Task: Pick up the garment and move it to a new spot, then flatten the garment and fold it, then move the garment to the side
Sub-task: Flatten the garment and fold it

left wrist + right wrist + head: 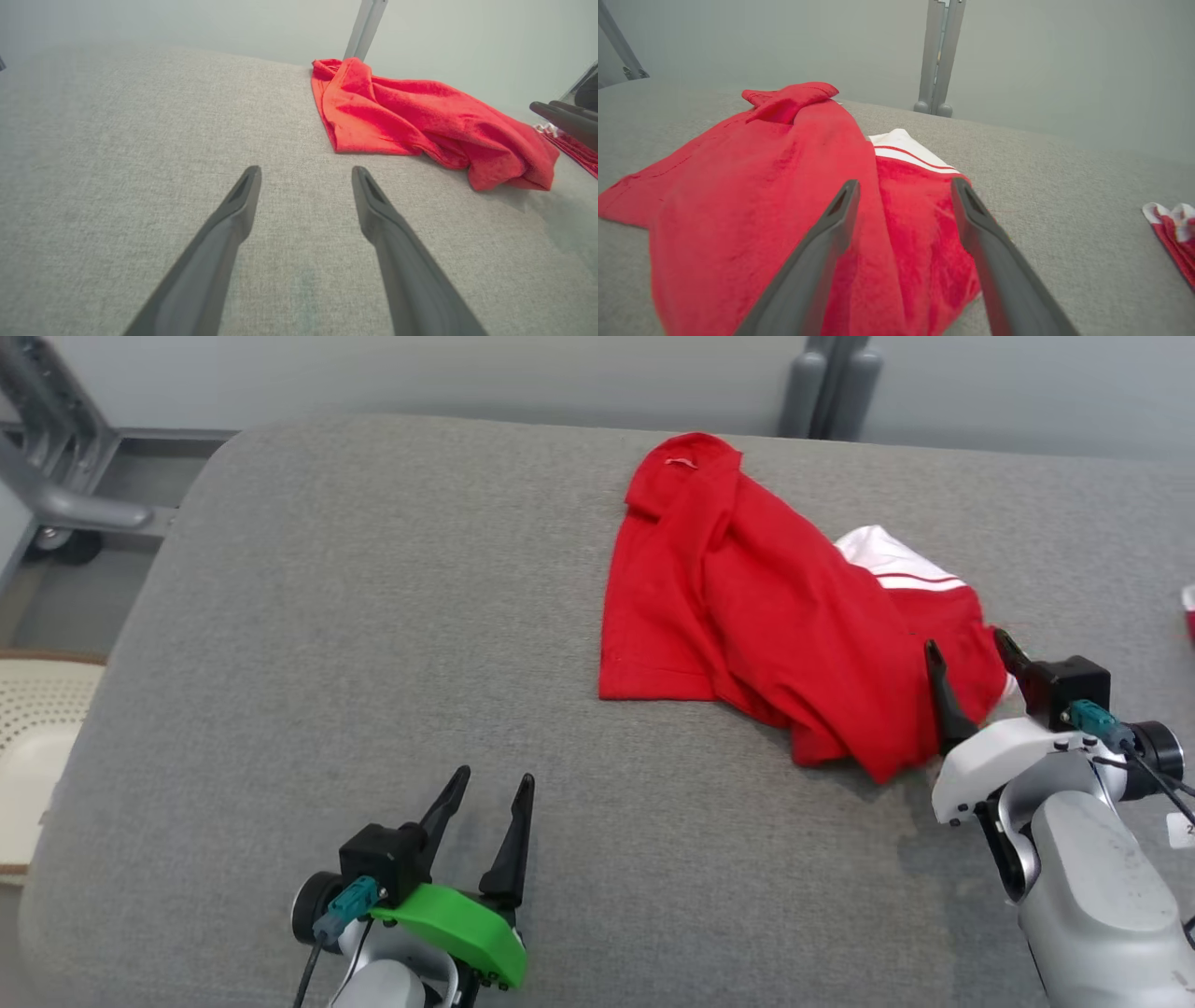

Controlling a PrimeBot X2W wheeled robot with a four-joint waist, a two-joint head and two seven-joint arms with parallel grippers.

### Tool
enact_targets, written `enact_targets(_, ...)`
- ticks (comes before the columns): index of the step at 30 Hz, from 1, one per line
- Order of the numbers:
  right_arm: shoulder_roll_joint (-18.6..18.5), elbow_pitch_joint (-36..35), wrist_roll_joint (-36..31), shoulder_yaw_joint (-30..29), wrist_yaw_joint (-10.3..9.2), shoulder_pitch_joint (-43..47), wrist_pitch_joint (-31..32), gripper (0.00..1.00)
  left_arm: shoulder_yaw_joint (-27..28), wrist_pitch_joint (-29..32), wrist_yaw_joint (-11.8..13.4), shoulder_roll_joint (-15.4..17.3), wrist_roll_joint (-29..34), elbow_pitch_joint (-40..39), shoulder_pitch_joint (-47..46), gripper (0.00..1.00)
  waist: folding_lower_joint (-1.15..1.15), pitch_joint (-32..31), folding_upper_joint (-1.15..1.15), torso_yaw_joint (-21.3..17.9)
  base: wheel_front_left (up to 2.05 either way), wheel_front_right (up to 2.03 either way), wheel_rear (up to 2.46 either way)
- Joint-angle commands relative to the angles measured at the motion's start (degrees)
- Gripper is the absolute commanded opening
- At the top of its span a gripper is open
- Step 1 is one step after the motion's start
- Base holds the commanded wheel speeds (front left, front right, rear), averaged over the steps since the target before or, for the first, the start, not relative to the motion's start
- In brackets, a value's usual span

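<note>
Right tool (965, 640) splayed, empty, over red garment (747, 607); left tool (495, 775) splayed, well apart.

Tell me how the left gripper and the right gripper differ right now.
The left gripper wears a green cover; the right gripper wears a white cover. The left gripper is over bare grey cushion, apart from the red garment; the right gripper reaches over the garment's near end. Both stand open.
</note>
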Motion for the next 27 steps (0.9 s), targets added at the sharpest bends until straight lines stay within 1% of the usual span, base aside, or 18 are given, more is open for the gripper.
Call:
enact_targets(1, -0.06, -2.05, 0.93, -0.09, -0.08, 2.07, -0.14, 1.0, 0.16, -0.02, -0.37, 0.16, 0.38, 0.41, -1.61, 1.0, 0.0, -1.29, 0.0, -8.7, 0.0, 0.0, 0.0)
enact_targets(5, 0.35, -7.16, 2.46, 0.07, -0.08, 5.68, -0.14, 1.0, 0.89, -0.02, -0.54, 0.16, 1.5, 1.85, -4.41, 1.0, 0.0, -0.38, 0.0, -12.7, 0.0, 0.0, 0.0)
enact_targets(9, 0.62, -10.15, 3.01, 0.43, -0.08, 7.61, -0.14, 1.0, 1.91, -0.02, -0.84, 0.16, 2.66, 5.17, -8.35, 1.0, 0.0, 1.21, 0.0, -16.57, 0.0, 0.0, 0.0)
enact_targets(11, 0.93, -11.13, 3.46, 0.56, -0.08, 8.05, -0.15, 1.0, 3.08, -0.02, -0.9, 0.16, 3.43, 7.13, -10.39, 1.0, 0.0, 2.23, 0.0, -18.44, 0.0, 0.0, 0.0)
enact_targets(12, 0.83, -11.99, 3.56, 0.68, -0.08, 8.34, -0.15, 1.0, 4.59, -0.02, -0.96, 0.2, 3.53, 9.35, -12.25, 1.0, 0.0, 3.24, 0.0, -20.13, 0.0, 0.0, 0.0)
enact_targets(14, 0.84, -12.51, 3.79, 0.75, -0.08, 8.58, -0.15, 1.0, 5.98, -0.02, -1.0, 0.29, 3.85, 11.39, -14.0, 1.0, 0.0, 4.06, 0.0, -21.55, 0.0, 0.0, 0.0)
enact_targets(20, 1.1, -13.6, 3.61, -0.02, -0.08, 8.49, -0.16, 1.0, 9.61, -0.02, -1.21, 0.94, 4.37, 17.07, -17.17, 1.0, 0.0, 5.94, 0.0, -24.21, 0.0, 0.0, 0.0)
enact_targets(24, 1.27, -13.91, 3.68, -0.46, -0.08, 8.13, -0.16, 1.0, 11.23, -0.02, -1.28, 1.02, 4.52, 19.66, -17.85, 1.0, 0.0, 6.65, 0.0, -24.72, 0.0, 0.0, 0.0)
enact_targets(27, 1.47, -13.94, 3.64, -0.47, -0.08, 7.86, -0.16, 1.0, 11.93, -0.02, -1.31, 0.91, 4.59, 20.2, -18.3, 1.0, 0.0, 6.91, 0.0, -24.86, 0.0, 0.0, 0.0)
